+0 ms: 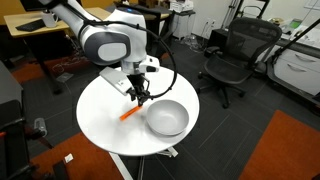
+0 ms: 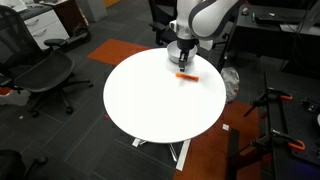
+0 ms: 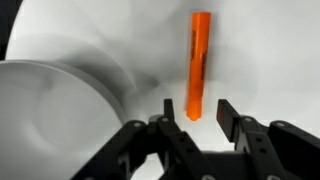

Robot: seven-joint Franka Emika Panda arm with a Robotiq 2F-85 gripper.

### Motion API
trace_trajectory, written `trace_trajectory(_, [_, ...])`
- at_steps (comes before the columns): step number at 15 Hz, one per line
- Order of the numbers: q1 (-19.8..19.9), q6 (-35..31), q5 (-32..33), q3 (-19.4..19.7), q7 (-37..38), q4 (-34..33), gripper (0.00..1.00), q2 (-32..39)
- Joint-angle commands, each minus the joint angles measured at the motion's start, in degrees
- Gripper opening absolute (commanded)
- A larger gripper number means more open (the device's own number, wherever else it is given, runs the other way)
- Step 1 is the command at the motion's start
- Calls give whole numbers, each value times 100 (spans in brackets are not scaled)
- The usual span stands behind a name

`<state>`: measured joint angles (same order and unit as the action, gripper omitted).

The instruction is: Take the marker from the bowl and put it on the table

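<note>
Orange marker (image 3: pixel 198 60) lies flat on the surface (image 1: pixel 100 110), out of the bowl (image 1: pixel 167 120) & just left of it. The pincer (image 3: pixel 195 112) is about half open and still opening, holding nothing, right over the marker's near end. In wrist view its long axis runs straight away from the pincer, btwn the fingers. Placement just done. Next is a straight ascent, w/o nudging it.

The Franka arm (image 1: pixel 105 42) has smooth, rounded white segments with dark grey joint bands. A black cable (image 1: pixel 172 66) loops beside its wrist. The gripper (image 3: pixel 196 112) and its fingers (image 3: pixel 228 116) are matte black.
</note>
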<state>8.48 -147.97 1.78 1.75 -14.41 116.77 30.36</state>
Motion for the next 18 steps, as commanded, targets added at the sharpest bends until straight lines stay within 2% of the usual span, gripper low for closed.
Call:
trace_trajectory(1, [139,52,-81,-119,-188,171,80,-221])
trace_trajectory(3, [150,64,-86,-124,-192,168,95,-229])
trace_trajectory(4, [153,72,-88,-127,-193,170,100,-235])
trace_trajectory(13, [256,-62,-205,-280,-447,485,100,-601])
trace_trajectory(17, [372,151,-413,-396,-788,599,100,-816])
trace_trajectory(18, [186,36,-238,-223,-483,330,100,-498])
